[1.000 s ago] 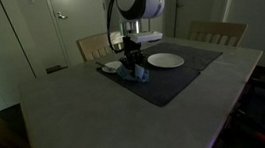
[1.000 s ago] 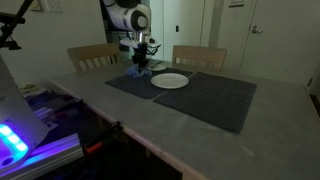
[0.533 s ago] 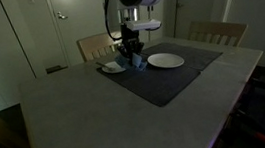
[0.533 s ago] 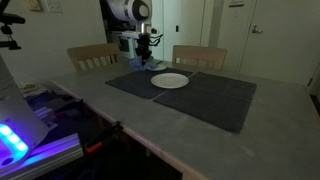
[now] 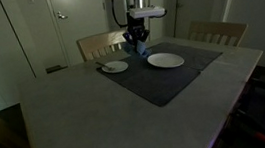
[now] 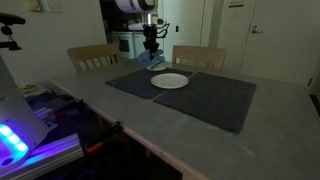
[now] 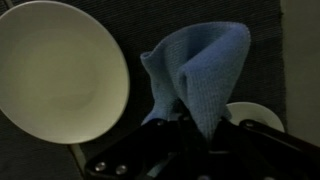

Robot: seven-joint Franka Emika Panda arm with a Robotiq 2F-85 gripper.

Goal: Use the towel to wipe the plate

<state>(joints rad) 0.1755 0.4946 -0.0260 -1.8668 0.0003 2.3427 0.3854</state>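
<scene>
The end effector (image 5: 139, 45) grips the blue towel (image 7: 205, 60) above the tabletop (image 5: 67, 117); advise centring over the large plate (image 5: 165, 60) and lowering until the cloth presses flat.

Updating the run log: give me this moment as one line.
gripper: shut on blue towel | towel: hanging over dark mat, between plates | large plate: on mat | small plate: on mat | wipe: not yet begun
</scene>
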